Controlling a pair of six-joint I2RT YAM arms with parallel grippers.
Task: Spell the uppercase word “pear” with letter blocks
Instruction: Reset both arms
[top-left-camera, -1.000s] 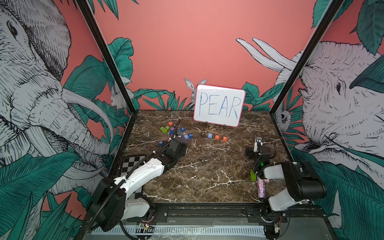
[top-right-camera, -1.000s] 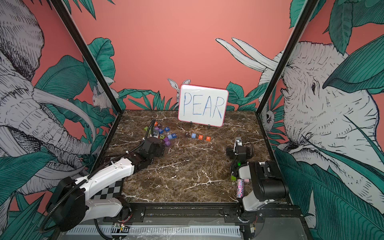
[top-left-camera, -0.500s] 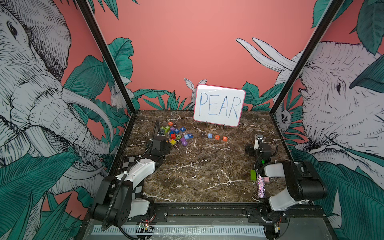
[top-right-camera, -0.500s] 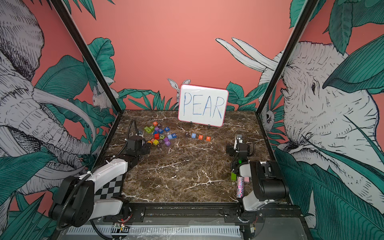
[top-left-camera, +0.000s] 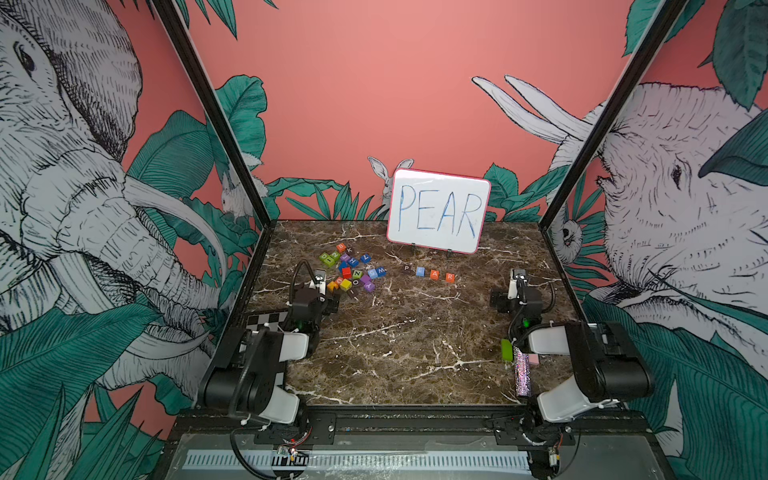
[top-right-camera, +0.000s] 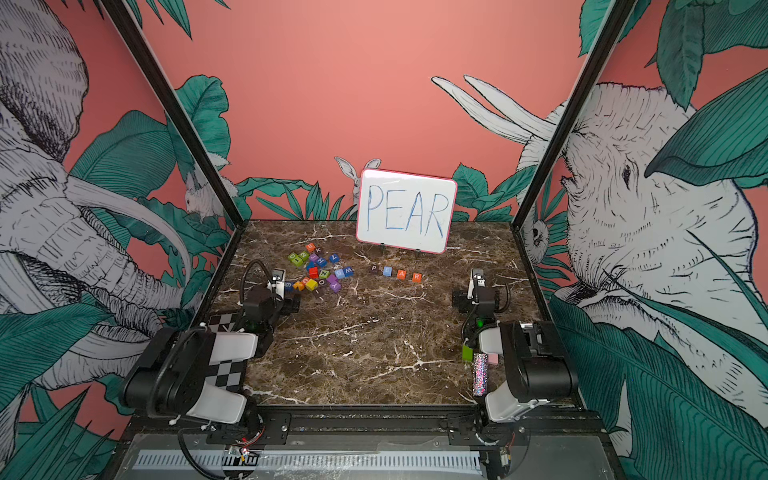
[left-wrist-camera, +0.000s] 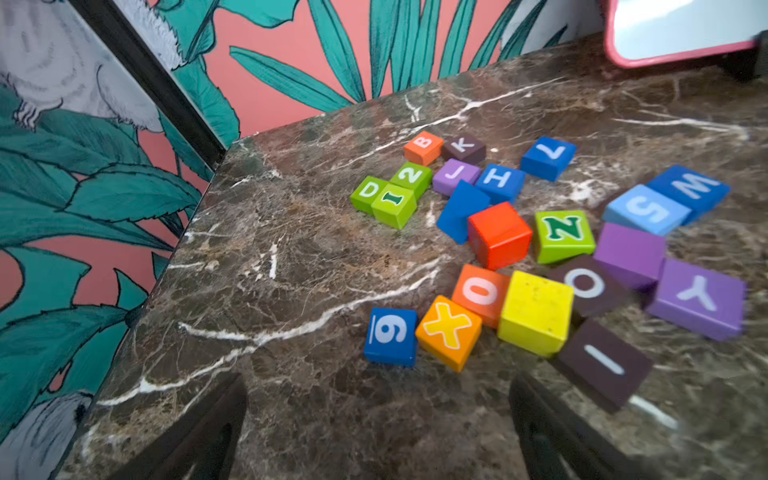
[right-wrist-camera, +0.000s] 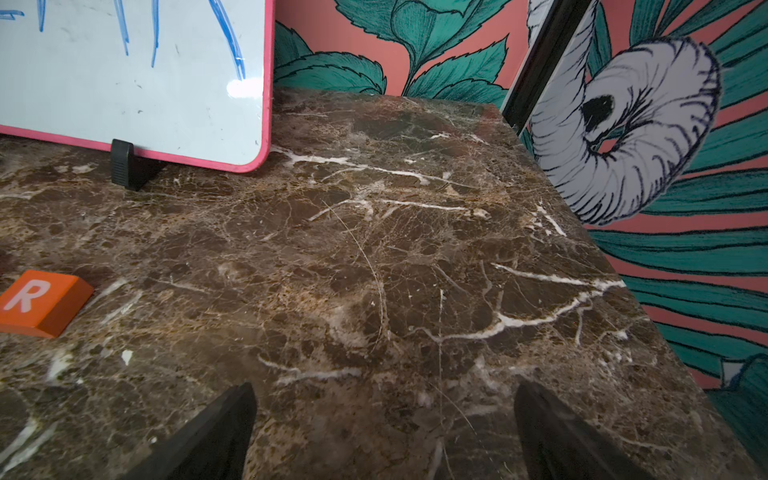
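Four letter blocks stand in a row in front of the whiteboard in both top views: maroon P (top-left-camera: 406, 269), blue E (top-left-camera: 420, 272), orange A (top-left-camera: 434, 274) and orange-red R (top-left-camera: 449, 277). The R block (right-wrist-camera: 39, 299) also shows at the edge of the right wrist view. My left gripper (top-left-camera: 330, 302) is open and holds nothing. It hovers low at the near edge of the loose pile. In the left wrist view my left gripper (left-wrist-camera: 378, 386) has bare marble between its fingers. My right gripper (right-wrist-camera: 384, 390) is open and holds nothing over bare marble, right of the row.
A pile of loose letter blocks (top-left-camera: 349, 270) lies at the back left; a blue 9 (left-wrist-camera: 390, 334) and an orange X (left-wrist-camera: 449, 330) lie closest to my left fingers. The whiteboard (top-left-camera: 438, 210) stands at the back. A green piece (top-left-camera: 506, 349) and a glitter tube (top-left-camera: 520, 372) lie near the right arm's base.
My left arm has drawn back from the pile toward the front left, uncovering the loose blocks, and its jaws have opened a little wider. The right arm has hardly moved.
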